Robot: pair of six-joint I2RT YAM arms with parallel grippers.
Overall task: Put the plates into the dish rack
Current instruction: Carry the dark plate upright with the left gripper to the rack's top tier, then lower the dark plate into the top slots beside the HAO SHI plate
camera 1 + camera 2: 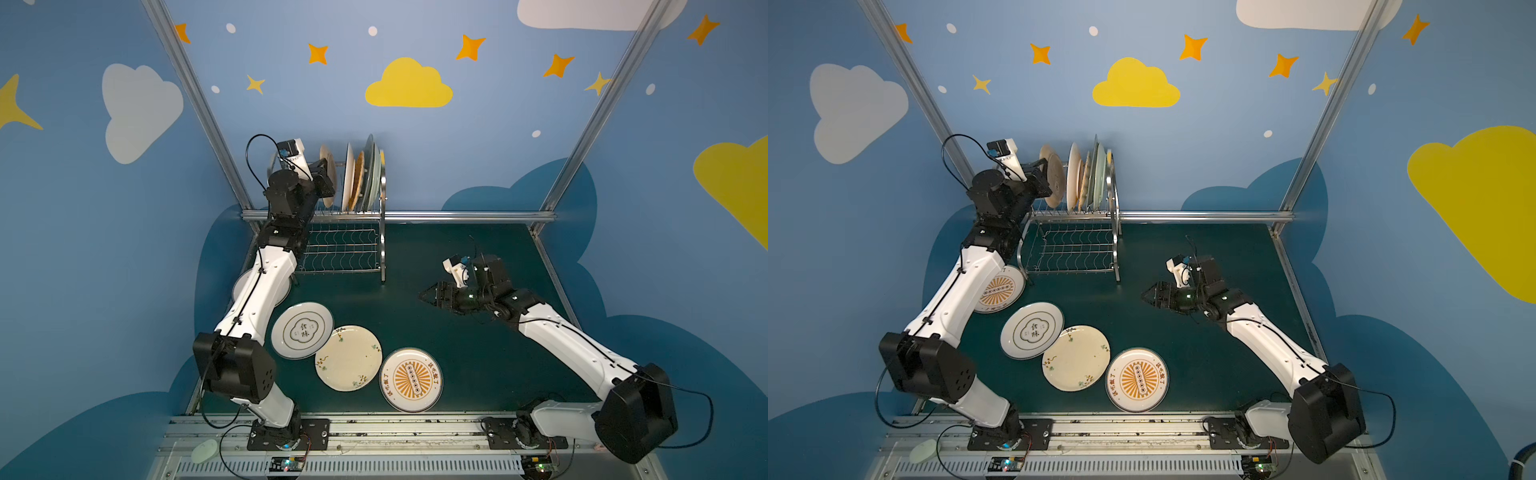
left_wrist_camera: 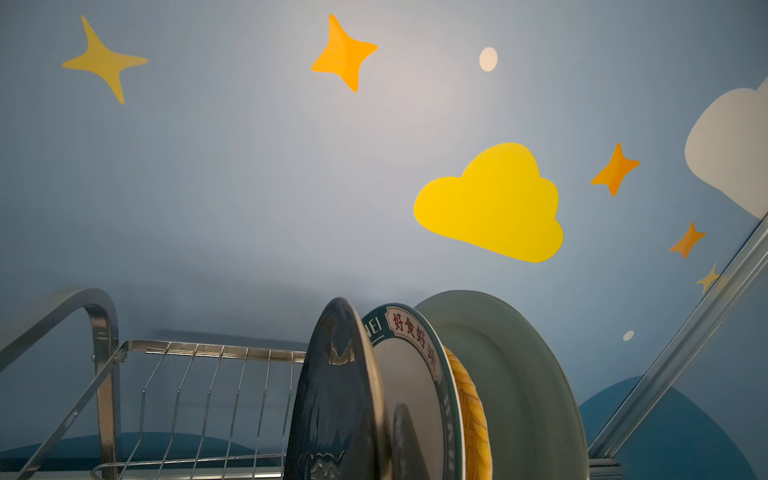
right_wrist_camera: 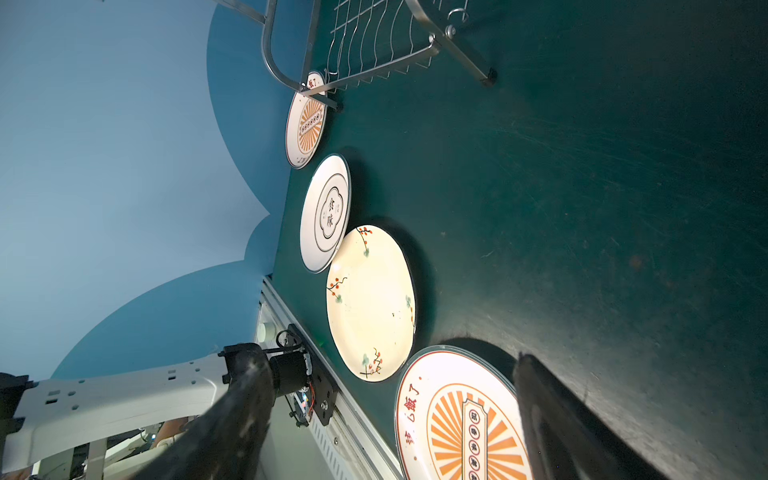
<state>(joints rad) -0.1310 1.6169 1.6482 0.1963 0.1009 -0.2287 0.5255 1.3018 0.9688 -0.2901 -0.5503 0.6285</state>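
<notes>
The dish rack [image 1: 382, 232] stands at the back left of the green table. Standing in its upper tier are a teal-rimmed white plate [image 2: 415, 399], a yellow woven-look plate [image 2: 473, 415] and a pale green plate [image 2: 519, 374]. My left gripper [image 1: 325, 180] is shut on the rim of a beige plate [image 2: 336, 395], upright in the rack just left of those. Flat on the table lie a cloud-emblem plate [image 1: 302, 330], a cream floral plate [image 1: 348, 358] and an orange-sunburst plate [image 1: 411, 380]. Another sunburst plate [image 1: 1000, 291] lies partly under the left arm. My right gripper [image 1: 432, 295] hovers open and empty, right of centre.
An aluminium rail [image 1: 457, 216] runs along the table's back edge, with slanted posts at both back corners. The arm bases sit on a front rail [image 1: 395, 428], where a small pale oval object [image 1: 204, 451] lies. The rack's lower wavy-wire shelf [image 1: 340, 253] holds nothing.
</notes>
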